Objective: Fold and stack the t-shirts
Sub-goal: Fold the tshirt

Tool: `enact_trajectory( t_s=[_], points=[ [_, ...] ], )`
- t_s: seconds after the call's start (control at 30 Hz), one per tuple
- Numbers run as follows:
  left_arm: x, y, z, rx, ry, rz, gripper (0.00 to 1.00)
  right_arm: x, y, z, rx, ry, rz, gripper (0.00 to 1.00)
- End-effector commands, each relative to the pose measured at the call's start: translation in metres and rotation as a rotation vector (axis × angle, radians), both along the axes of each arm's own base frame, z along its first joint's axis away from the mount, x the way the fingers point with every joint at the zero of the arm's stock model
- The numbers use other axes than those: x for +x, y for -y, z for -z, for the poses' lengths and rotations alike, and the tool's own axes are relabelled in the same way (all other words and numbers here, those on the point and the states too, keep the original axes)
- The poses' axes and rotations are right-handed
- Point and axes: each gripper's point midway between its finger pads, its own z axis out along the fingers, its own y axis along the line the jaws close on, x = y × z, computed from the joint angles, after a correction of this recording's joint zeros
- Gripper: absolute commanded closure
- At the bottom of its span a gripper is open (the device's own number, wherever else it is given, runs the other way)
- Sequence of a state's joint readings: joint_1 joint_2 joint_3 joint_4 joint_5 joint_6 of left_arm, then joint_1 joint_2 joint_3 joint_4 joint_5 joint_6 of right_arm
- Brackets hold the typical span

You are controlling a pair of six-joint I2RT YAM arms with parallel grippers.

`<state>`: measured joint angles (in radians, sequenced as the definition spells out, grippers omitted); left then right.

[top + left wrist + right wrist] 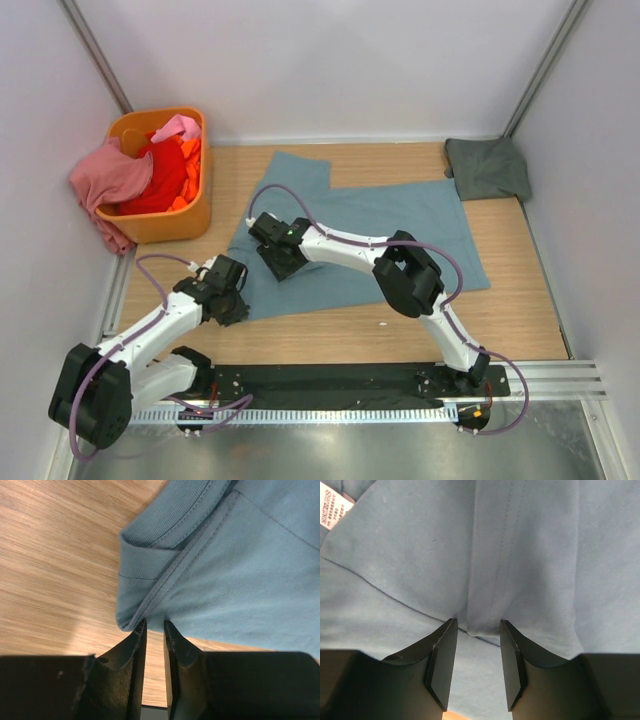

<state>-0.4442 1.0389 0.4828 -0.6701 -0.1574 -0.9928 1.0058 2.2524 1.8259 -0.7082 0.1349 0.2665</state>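
Observation:
The large blue-teal t-shirt [400,235] lies spread on the table. My left gripper [228,292] is at its near left corner. In the left wrist view its jaws stand close together and its fingertips [141,628] are at the shirt's edge [131,615] beside the collar. My right gripper [277,248] is on the shirt's left part. It is open, with a raised fold of the cloth [485,615] between the jaws. A dark grey-green t-shirt [487,168] lies folded at the far right. Pink [112,178], red [160,175] and orange [190,155] shirts fill the basket.
The orange plastic basket [160,225] stands at the far left with the pink shirt hanging over its rim. White walls close in the left, far and right sides. A metal rail runs along the near edge.

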Motion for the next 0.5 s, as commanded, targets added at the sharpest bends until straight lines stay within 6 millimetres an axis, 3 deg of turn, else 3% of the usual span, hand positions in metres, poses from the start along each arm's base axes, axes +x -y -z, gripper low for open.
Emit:
enact_trajectory(
  t_s=[0.0,0.2,0.33,0.47],
  points=[
    [0.002,-0.005,0.000,0.020,0.020,-0.023,0.80,0.012,-0.007,-0.019,0.027,0.064,0.008,0.54],
    [0.002,-0.005,0.000,0.021,0.022,-0.024,0.80,0.010,-0.005,-0.010,0.005,0.046,0.006,0.57],
    [0.002,-0.005,-0.001,0.021,0.024,-0.024,0.81,0.006,-0.006,-0.005,-0.002,0.041,-0.001,0.70],
    [0.002,-0.005,0.000,0.024,0.022,-0.025,0.81,0.007,-0.004,-0.004,-0.010,0.043,0.000,0.90]
  ],
)
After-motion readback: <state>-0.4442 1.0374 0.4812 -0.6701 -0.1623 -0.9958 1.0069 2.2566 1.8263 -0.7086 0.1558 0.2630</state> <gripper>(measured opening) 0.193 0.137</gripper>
